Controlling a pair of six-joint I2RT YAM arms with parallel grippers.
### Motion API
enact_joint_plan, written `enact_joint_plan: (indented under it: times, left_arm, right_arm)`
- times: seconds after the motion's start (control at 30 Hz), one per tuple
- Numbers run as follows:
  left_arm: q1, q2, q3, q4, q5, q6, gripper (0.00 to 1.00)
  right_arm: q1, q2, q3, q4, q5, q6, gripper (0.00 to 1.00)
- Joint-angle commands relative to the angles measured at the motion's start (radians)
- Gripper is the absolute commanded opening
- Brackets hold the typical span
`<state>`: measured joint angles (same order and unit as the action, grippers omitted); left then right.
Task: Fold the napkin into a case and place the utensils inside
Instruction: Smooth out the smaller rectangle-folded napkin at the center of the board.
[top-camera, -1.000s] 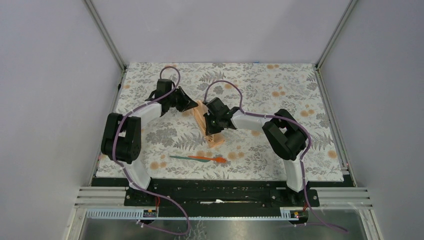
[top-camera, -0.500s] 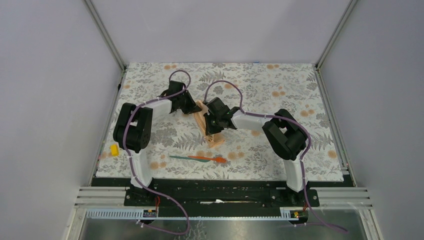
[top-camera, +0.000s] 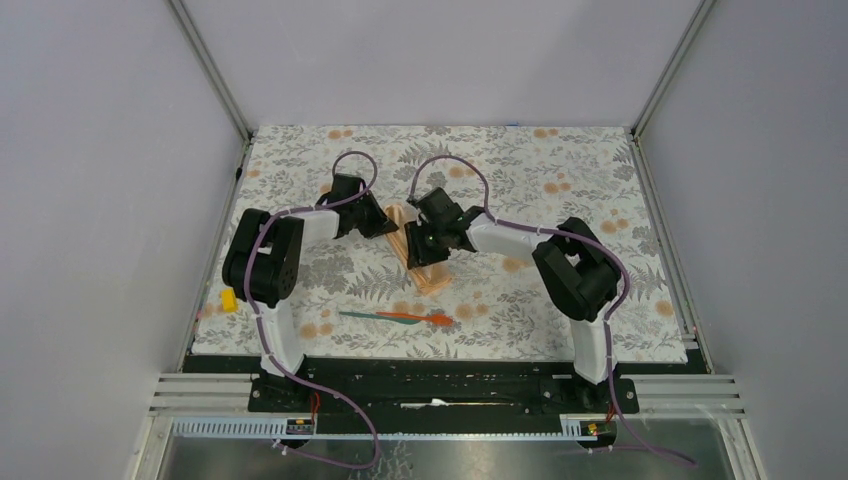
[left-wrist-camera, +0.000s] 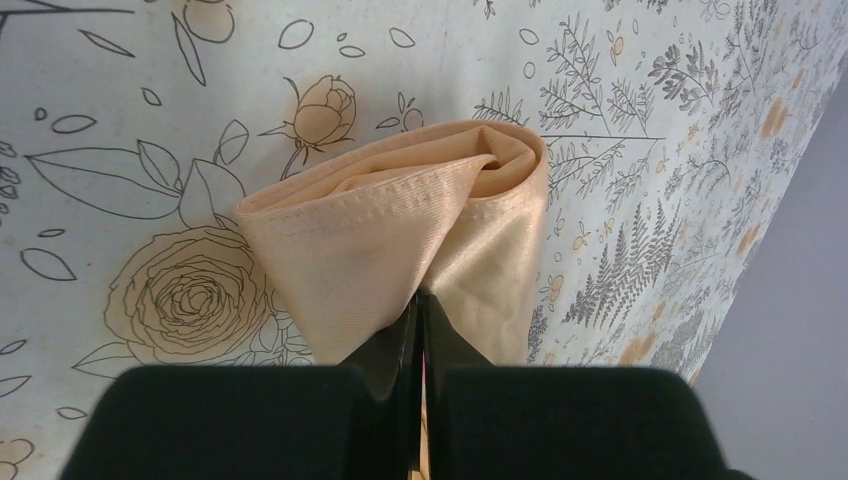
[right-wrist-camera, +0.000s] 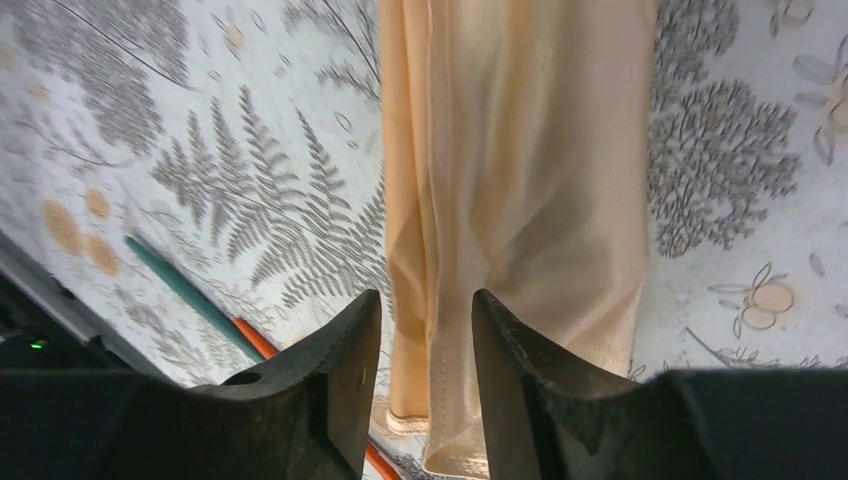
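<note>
1. While the left gripper (left-wrist-camera: 420, 300) is pressed together, it pinches the far end of the case (left-wrist-camera: 400, 230). The cloth rises out of the pinch into a rolled, open loop.
2. Right gripper (right-wrist-camera: 425, 310) is spread above the case's mid-length, clamping nothing. The cloth shows through the gap.
3. From above, both arms crowd the case. The right wrist covers its middle, so only the far tip and near end show.
4. Utensils lie outside the case on the tablecloth (top-camera: 560, 180), just past its near end: the teal-green one (top-camera: 358, 315) and the orange-red one (top-camera: 420, 319), partly overlapping.
5. Yellow block (top-camera: 229, 299) sits at the bench's left edge, well apart.
6. Case lies diagonally mid-bench. It is a narrow peach-orange strip with lengthwise layered folds, a stitched hem and a slight sheen.
</note>
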<state>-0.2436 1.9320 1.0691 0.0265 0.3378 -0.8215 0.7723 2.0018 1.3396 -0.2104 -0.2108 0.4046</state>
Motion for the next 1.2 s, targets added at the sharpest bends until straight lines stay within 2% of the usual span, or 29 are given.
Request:
enact_joint_plan:
  times: [0.0,0.27,0.43,0.6,0.67,0.77,0.8,0.87,0.9,0.97,1.03,1.17]
  left_arm:
    - [0.014,-0.002,-0.05,-0.069,-0.067,0.047,0.0]
    - [0.024,-0.01,-0.064,-0.064,-0.066,0.058,0.0]
    - [0.024,-0.01,-0.059,-0.058,-0.05,0.06,0.0]
    - [0.016,-0.032,-0.007,-0.106,-0.023,0.093,0.0]
    - [0.011,-0.067,0.024,-0.137,-0.012,0.108,0.13]
    - [0.012,-0.152,0.062,-0.191,-0.021,0.134,0.4]
    - [0.012,-0.171,0.083,-0.23,-0.048,0.147,0.45]
    - [0.015,-0.19,0.134,-0.294,-0.104,0.182,0.47]
    - [0.016,-0.189,0.155,-0.322,-0.137,0.192,0.42]
    - [0.025,-0.174,0.184,-0.359,-0.186,0.203,0.23]
    - [0.034,-0.15,0.201,-0.373,-0.195,0.196,0.11]
    - [0.038,-0.106,0.222,-0.374,-0.233,0.177,0.02]
  right_arm:
    - [-0.045,-0.039,0.104,-0.022,-0.083,0.002,0.48]
    - [-0.057,0.093,0.198,0.057,-0.165,0.071,0.47]
    - [-0.059,0.166,0.168,0.142,-0.201,0.099,0.33]
    - [-0.068,0.213,0.048,0.279,-0.178,0.11,0.26]
    - [-0.068,0.228,0.041,0.279,-0.169,0.101,0.23]
    - [-0.071,0.225,0.024,0.277,-0.159,0.093,0.2]
    - [-0.072,0.222,0.019,0.277,-0.156,0.09,0.19]
    - [-0.072,0.215,0.018,0.276,-0.157,0.087,0.19]
    - [-0.073,0.212,0.02,0.275,-0.159,0.084,0.18]
    - [-0.074,0.209,0.03,0.267,-0.158,0.078,0.18]
    - [-0.074,0.208,0.038,0.26,-0.157,0.074,0.17]
    - [-0.074,0.213,0.044,0.256,-0.163,0.073,0.17]
